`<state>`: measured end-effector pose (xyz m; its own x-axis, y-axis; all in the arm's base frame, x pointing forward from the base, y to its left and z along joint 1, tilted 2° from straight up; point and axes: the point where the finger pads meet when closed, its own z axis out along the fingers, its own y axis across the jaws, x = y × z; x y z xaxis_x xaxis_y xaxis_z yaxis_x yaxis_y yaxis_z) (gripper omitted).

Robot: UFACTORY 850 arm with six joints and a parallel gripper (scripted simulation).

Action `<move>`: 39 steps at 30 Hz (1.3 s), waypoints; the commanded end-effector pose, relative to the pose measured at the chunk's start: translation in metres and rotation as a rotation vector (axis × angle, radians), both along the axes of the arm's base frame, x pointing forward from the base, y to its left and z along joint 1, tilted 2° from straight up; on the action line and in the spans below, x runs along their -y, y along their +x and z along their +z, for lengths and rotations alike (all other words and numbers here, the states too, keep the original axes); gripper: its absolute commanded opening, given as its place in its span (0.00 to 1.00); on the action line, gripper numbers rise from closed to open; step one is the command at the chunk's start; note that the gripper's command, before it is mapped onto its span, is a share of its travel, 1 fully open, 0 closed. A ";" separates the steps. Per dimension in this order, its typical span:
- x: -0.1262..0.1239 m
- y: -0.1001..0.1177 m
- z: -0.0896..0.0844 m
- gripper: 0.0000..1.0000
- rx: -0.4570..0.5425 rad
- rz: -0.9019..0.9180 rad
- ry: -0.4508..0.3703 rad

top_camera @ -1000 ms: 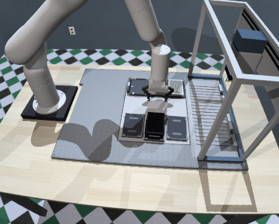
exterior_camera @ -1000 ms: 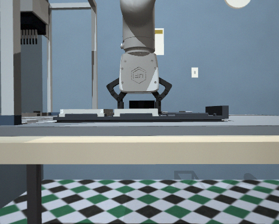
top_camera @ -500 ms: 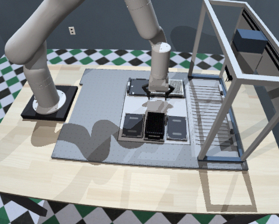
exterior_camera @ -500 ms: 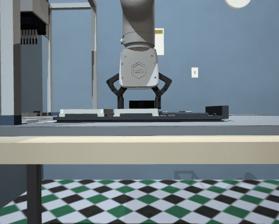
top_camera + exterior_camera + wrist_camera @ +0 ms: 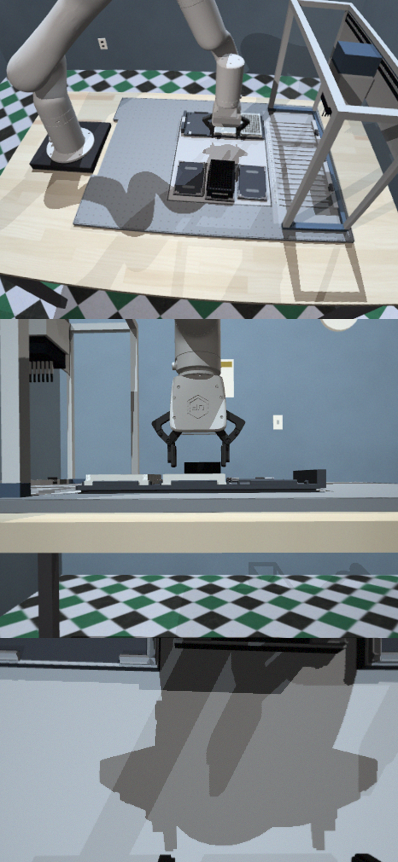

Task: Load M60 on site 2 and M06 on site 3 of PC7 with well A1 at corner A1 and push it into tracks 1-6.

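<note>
We see PC7 (image 5: 201,124) lying on the apron's far side, just left of the rails (image 5: 299,162), carrying two plates so they can ride in together. Its long axis runs left to right, handle end left, pointing toward the rails. Our gripper (image 5: 198,457) hangs spread wide above it, grasping nothing.

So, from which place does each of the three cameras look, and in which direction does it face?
Top: high above the table's near side, facing down on the carrier PC7, the nests and the rails; the arm shows from its base, except where the top edge cuts it off.
Exterior: at table-edge height, facing level across PC7; the open gripper hangs above it, holding nothing.
Wrist: on the gripper, facing down at the pale apron; only the dark fingertips show.
Top and exterior share PC7 and the gripper.
</note>
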<state>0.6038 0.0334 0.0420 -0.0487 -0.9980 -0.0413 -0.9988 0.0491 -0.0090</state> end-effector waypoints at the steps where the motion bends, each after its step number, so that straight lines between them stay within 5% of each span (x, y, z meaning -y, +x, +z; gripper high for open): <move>1: 0.000 0.001 0.007 1.00 0.002 0.000 0.000; 39: 0.003 0.000 0.064 1.00 0.002 0.000 0.000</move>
